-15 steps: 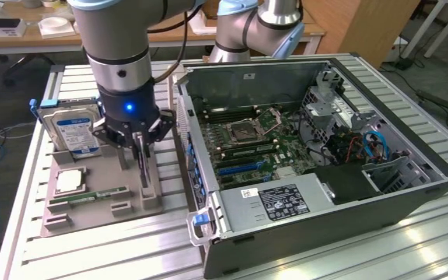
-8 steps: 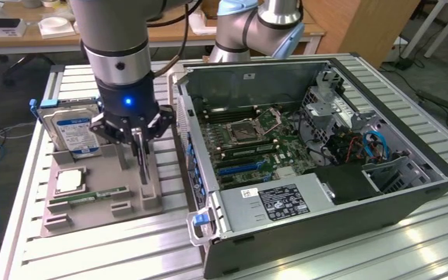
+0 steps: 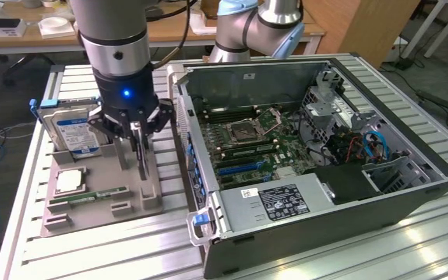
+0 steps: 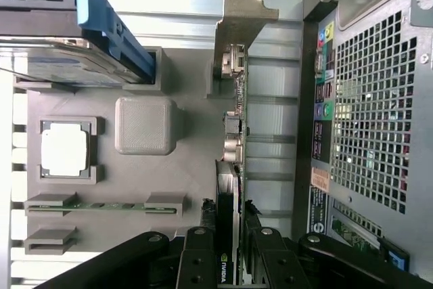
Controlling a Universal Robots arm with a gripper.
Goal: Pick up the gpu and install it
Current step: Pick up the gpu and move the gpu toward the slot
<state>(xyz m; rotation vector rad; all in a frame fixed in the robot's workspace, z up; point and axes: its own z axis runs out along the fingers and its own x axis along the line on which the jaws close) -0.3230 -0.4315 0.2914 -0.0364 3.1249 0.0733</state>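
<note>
The gpu (image 3: 142, 160) hangs on edge above the grey tray (image 3: 135, 201), a thin green card seen edge-on. Its silvery bracket (image 4: 245, 15) is at the end of the gpu (image 4: 235, 133) farthest from my gripper. My gripper (image 3: 137, 131) hangs straight down over the card's top edge. In the wrist view the gripper (image 4: 231, 235) has one black finger (image 4: 201, 252) on each side of the card, pressed against its faces. The card's lower edge is clear of the tray.
The open PC case (image 3: 317, 151) lies to the exterior view's right of the tray, motherboard (image 3: 244, 146) exposed. The tray holds a hard drive (image 3: 72, 131), a CPU (image 3: 70, 179) and a memory stick (image 3: 91, 195). A second arm (image 3: 255, 23) stands behind the case.
</note>
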